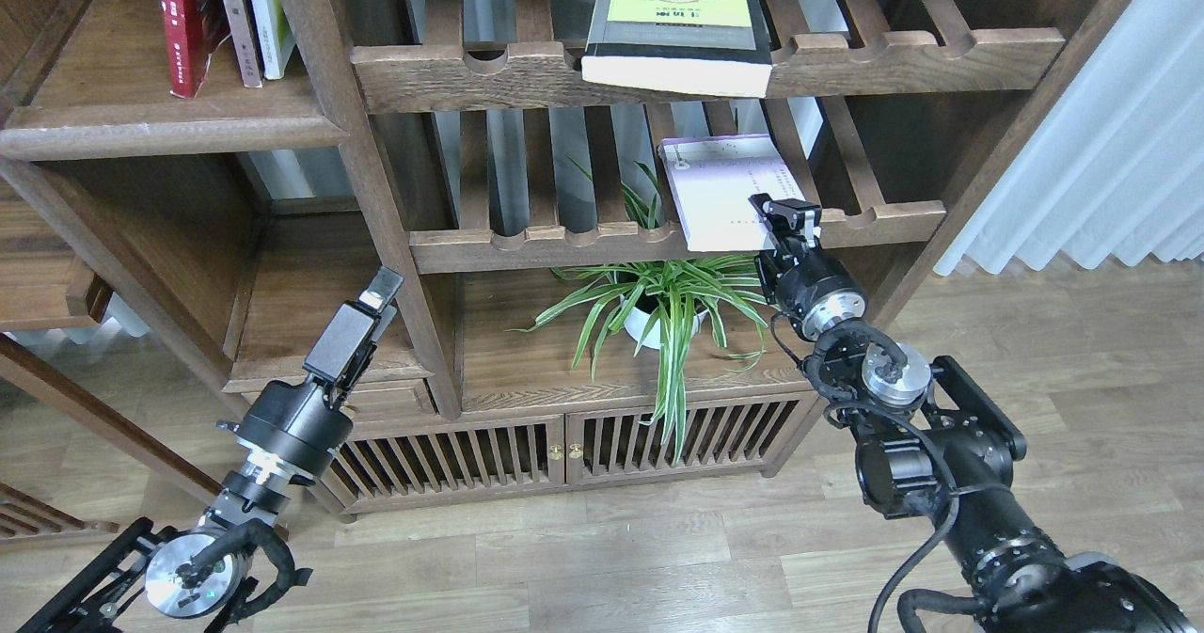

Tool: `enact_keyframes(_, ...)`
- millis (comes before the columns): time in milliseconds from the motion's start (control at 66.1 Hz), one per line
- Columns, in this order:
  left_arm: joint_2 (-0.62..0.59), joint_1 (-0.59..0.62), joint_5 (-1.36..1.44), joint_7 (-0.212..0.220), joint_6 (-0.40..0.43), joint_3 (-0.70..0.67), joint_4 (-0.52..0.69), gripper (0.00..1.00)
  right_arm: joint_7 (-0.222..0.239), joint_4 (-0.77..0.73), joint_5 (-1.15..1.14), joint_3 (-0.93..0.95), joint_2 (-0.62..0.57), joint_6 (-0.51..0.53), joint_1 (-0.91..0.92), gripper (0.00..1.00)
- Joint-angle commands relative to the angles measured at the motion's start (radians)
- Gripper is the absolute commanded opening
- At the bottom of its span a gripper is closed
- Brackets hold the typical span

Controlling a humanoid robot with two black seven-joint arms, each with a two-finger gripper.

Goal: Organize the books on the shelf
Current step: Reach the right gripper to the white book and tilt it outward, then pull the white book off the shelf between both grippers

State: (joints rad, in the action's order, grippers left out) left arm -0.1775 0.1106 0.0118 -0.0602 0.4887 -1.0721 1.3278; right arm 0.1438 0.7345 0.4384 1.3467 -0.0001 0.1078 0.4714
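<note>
The red book (188, 22) already stands upright on the plank shelf (169, 130). Right of it, the black book (677, 26) and lavender book (722, 191) lie flat on slatted racks, long axes running front to back. The right claw (785, 224) pinches the lavender book's front corner; the left claw (362, 318) looks closed and empty
</note>
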Motion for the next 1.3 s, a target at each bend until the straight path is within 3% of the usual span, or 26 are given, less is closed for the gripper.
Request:
enact_keyframes(0,0.004,-0.002,-0.013,-0.001,0.0,0.0,-0.004,1.0,0.037,0.014,0.002,0.002,0.0,0.029,-0.013,0.15)
enact_keyframes(136,0.009,-0.002,-0.049,0.0,0.0,0.02,-0.009,1.0,0.126,0.065,0.022,0.003,0.0,0.069,-0.052,0.14)
enact_keyframes(333,-0.002,0.003,-0.16,0.01,0.0,0.041,-0.009,1.0,0.172,0.19,0.137,-0.008,0.0,0.073,-0.138,0.14)
enact_keyframes(499,-0.002,0.012,-0.272,0.121,0.0,0.077,-0.009,1.0,0.269,0.29,0.169,-0.001,0.0,0.078,-0.22,0.15)
enact_keyframes(590,-0.004,0.023,-0.306,0.174,0.0,0.092,-0.009,1.0,0.281,0.327,0.189,-0.001,-0.003,0.079,-0.25,0.15)
enact_keyframes(605,-0.002,0.035,-0.341,0.206,0.0,0.106,-0.009,1.0,0.283,0.351,0.195,-0.011,-0.017,0.087,-0.278,0.15)
enact_keyframes(681,-0.003,0.046,-0.372,0.217,0.0,0.121,-0.007,1.0,0.301,0.361,0.195,-0.024,-0.028,0.136,-0.303,0.15)
enact_keyframes(741,-0.005,0.057,-0.394,0.217,0.0,0.133,-0.004,1.0,0.345,0.359,0.194,-0.057,-0.032,0.208,-0.323,0.15)
enact_keyframes(847,-0.026,0.078,-0.432,0.217,0.0,0.136,-0.004,1.0,0.345,0.359,0.194,-0.081,-0.032,0.273,-0.346,0.15)
enact_keyframes(1286,-0.109,0.13,-0.466,0.218,0.0,0.19,0.001,1.0,0.345,0.362,0.146,-0.124,-0.037,0.343,-0.389,0.15)
